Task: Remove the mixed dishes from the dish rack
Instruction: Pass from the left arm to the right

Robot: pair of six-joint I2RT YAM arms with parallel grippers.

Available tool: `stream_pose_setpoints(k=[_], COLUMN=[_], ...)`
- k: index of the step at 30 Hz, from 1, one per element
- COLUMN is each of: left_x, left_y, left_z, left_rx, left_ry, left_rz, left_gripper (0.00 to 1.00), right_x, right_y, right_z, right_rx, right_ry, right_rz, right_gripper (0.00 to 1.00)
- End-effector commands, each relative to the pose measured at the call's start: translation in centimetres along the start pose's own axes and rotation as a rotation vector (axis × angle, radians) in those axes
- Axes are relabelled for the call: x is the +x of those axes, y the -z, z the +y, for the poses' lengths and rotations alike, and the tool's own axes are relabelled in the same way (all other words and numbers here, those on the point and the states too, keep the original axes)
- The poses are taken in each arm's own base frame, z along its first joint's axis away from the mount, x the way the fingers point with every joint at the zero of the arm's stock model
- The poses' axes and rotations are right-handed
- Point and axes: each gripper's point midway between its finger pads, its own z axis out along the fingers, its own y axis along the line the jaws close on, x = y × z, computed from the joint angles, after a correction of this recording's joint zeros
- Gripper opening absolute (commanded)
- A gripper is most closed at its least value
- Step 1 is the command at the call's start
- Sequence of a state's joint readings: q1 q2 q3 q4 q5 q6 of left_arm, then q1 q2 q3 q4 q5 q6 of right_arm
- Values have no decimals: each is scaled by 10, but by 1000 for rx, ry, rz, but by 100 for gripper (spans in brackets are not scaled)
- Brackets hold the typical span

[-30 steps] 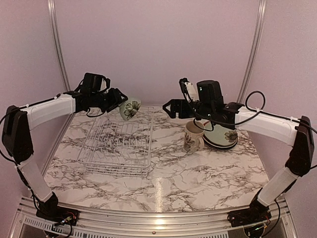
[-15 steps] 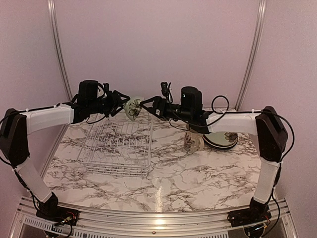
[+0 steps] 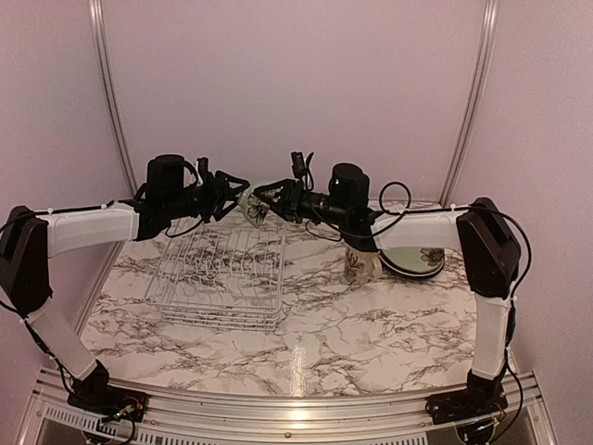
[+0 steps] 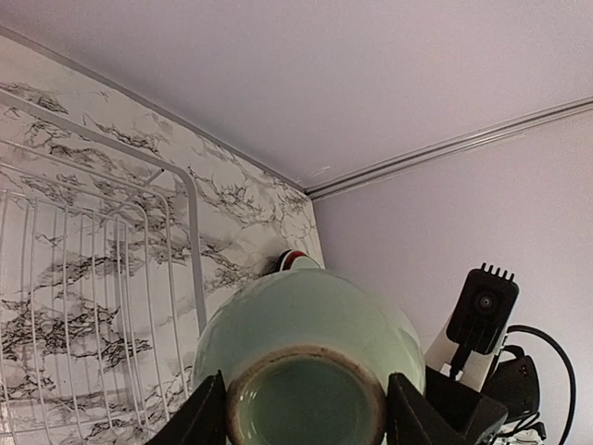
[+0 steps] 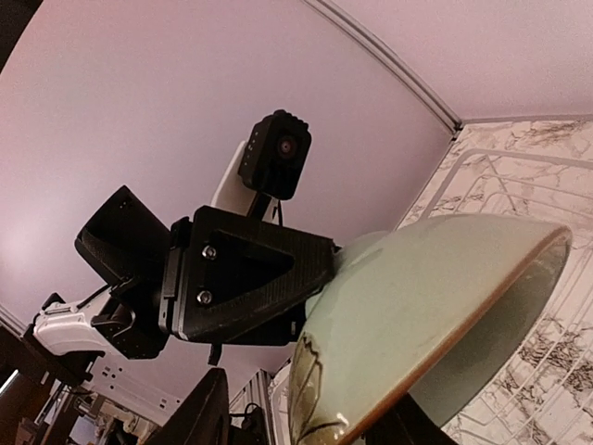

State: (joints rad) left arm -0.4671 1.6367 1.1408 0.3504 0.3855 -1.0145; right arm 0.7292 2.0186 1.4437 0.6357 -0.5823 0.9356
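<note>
Over marble table (image 3: 371, 324), left gripper (image 3: 236, 197) holds bowl (image 3: 250, 207).

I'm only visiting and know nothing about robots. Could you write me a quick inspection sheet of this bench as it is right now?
Surface: marble-patterned table, no spills seen.
Job's things: dish rack holds no dishes; small green bowl is held in the air above its far right corner; mug stands right of the rack; plates are stacked right of the mug, partly hidden by the right arm.
Clutter: nothing seen.
Hands: left hand shut on the bowl's foot; right hand open, fingers either side of the rim.
Cables: black loops on both arms.
Surroundings: plain pale walls, metal rails.
</note>
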Motion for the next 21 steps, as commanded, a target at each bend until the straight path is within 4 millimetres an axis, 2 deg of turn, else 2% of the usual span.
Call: stream_pose_setpoints(k=[1, 5, 8, 10, 12, 13, 14, 16, 18, 21], left_x=[-5, 3, 4, 5, 3, 2, 2, -2, -8, -17], left_y=[16, 18, 22, 26, 30, 33, 35, 41, 49, 61], left_z=[-52, -55, -56, -56, -53, -52, -48, -44, -40, -36], left_rx=[156, 162, 167, 163, 139, 122, 93, 46, -7, -85], left_ry=[-58, -67, -76, -82, -111, -127, -143, -186, -235, -314], left_rz=[-37, -25, -29, -36, -52, -62, -64, -86, -114, -160], left_gripper=[30, 30, 31, 39, 52, 61, 74, 90, 96, 99], right_x=[-9, -13, -16, -17, -17, -16, -14, -10, -3, 9], right_y=[-7, -5, 1, 8, 14, 18, 22, 31, 44, 74], right_z=[22, 30, 38, 45, 53, 57, 60, 66, 69, 60], right_rx=[-88, -111, -115, -113, -112, -112, -108, -83, -33, 132], right_ry=[5, 10, 35, 61, 92, 113, 132, 180, 246, 369], right_rz=[-17, -28, -46, -54, -53, -48, -37, -12, 20, 71], right_gripper=[38, 12, 0, 0, 0, 0, 0, 0, 0, 0])
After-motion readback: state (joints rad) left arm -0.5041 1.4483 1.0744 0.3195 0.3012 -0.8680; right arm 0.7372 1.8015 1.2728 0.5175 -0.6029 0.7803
